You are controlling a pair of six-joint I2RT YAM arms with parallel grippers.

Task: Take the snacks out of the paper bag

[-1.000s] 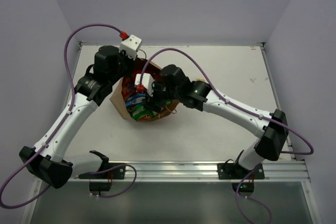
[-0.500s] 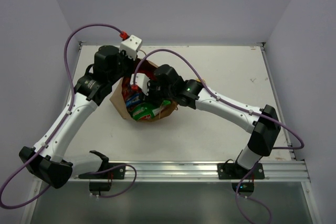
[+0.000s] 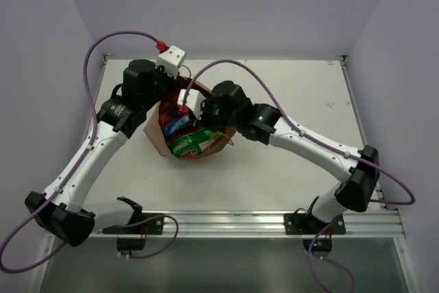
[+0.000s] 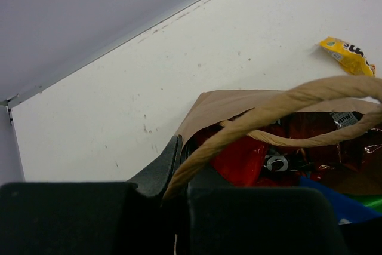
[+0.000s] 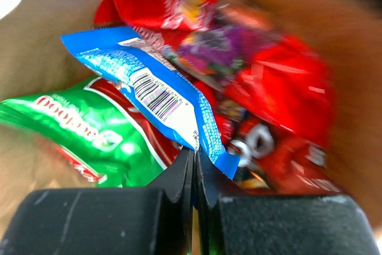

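Observation:
The brown paper bag (image 3: 159,141) lies on the table with its mouth open. Inside it are the snacks: a green packet (image 3: 191,145), a blue-and-white packet (image 5: 156,94) and several red ones (image 5: 271,82). My right gripper (image 5: 194,154) is inside the bag mouth, shut on the lower edge of the blue-and-white packet. In the top view it (image 3: 182,119) sits over the bag opening. My left gripper (image 4: 182,150) is shut on the bag's twisted paper handle (image 4: 280,107) at the bag's far rim (image 4: 236,101). A red packet (image 4: 246,160) shows below the handle.
One small yellow packet (image 4: 347,55) lies on the white table (image 3: 295,87) beyond the bag. Walls close off the table at the back and both sides. A metal rail (image 3: 274,223) runs along the near edge by the arm bases.
My right gripper has closed from open onto the blue-and-white packet inside the bag, and its arm has shifted slightly. The left arm and the bag handle have stayed put.

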